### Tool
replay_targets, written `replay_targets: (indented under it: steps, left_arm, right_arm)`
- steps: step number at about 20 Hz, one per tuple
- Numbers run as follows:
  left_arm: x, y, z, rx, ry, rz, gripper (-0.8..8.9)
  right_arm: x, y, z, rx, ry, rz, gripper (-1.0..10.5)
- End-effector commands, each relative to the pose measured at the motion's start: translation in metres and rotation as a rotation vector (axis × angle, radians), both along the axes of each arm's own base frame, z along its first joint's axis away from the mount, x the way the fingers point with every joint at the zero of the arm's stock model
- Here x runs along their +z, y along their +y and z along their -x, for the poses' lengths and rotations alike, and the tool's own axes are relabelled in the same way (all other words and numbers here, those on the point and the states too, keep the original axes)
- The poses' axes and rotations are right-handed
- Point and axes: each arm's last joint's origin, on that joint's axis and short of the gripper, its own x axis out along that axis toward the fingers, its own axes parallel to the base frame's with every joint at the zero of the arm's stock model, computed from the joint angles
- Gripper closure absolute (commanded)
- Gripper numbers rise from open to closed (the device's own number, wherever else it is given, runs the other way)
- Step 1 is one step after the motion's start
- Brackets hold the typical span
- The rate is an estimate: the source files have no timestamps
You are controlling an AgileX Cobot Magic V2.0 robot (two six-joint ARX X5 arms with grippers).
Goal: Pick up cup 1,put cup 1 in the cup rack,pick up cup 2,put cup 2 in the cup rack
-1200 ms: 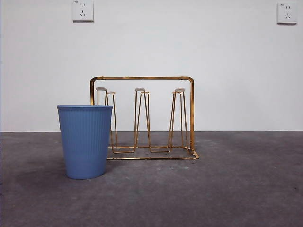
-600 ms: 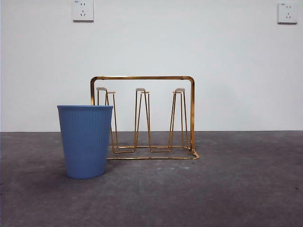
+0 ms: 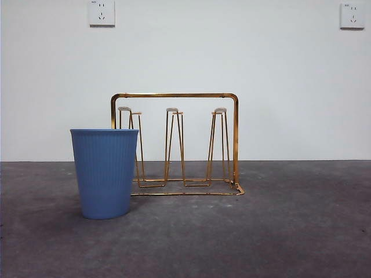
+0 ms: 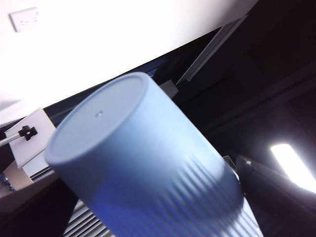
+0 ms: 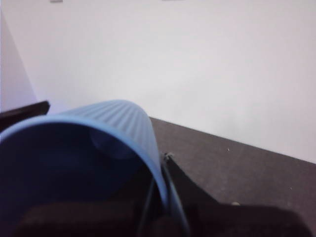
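Note:
A blue ribbed cup (image 3: 104, 174) stands upright on the table, in front of the left end of the gold wire cup rack (image 3: 174, 95), whose pegs are bare. Neither arm shows in the front view. The left wrist view is filled by another blue cup (image 4: 143, 168), held up in the air with its closed bottom pointing toward the camera; that gripper's jaws are hidden behind it. In the right wrist view a blue cup (image 5: 118, 121) lies with its mouth toward the camera, and my right gripper (image 5: 165, 197) is clamped on its rim.
The dark grey table (image 3: 290, 231) runs back to a white wall with two sockets (image 3: 101, 13) high up. The left wrist view looks up at a dark room with a ceiling light (image 4: 294, 160).

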Motion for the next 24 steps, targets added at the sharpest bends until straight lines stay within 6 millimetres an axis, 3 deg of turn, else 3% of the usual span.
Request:
replay_targets:
  steps: [1, 4, 10, 16, 24]
  left_arm:
    - [0.0032, 0.0014, 0.0000, 0.007, -0.028, 0.019, 2.21]
    - [0.0032, 0.0013, 0.0000, 0.006, -0.028, 0.019, 2.29]
    - [0.0032, 0.0012, 0.0001, 0.004, -0.030, 0.016, 4.13]
    - [0.0028, 0.0005, 0.0008, -0.022, -0.043, -0.002, 4.16]
    - [0.0027, 0.0001, 0.0013, -0.039, -0.053, -0.013, 6.99]
  right_arm:
    - [-0.0077, 0.0039, -0.0031, -0.006, 0.022, 0.057, 9.6]
    - [-0.0087, 0.0038, -0.0031, -0.006, 0.029, 0.065, 9.6]
    - [-0.0127, 0.0031, -0.0029, -0.019, 0.056, 0.097, 9.6]
    - [-0.0139, 0.0021, -0.0030, -0.042, 0.062, 0.111, 9.6]
    - [-0.0167, 0.0015, -0.0024, -0.042, 0.083, 0.134, 9.6]
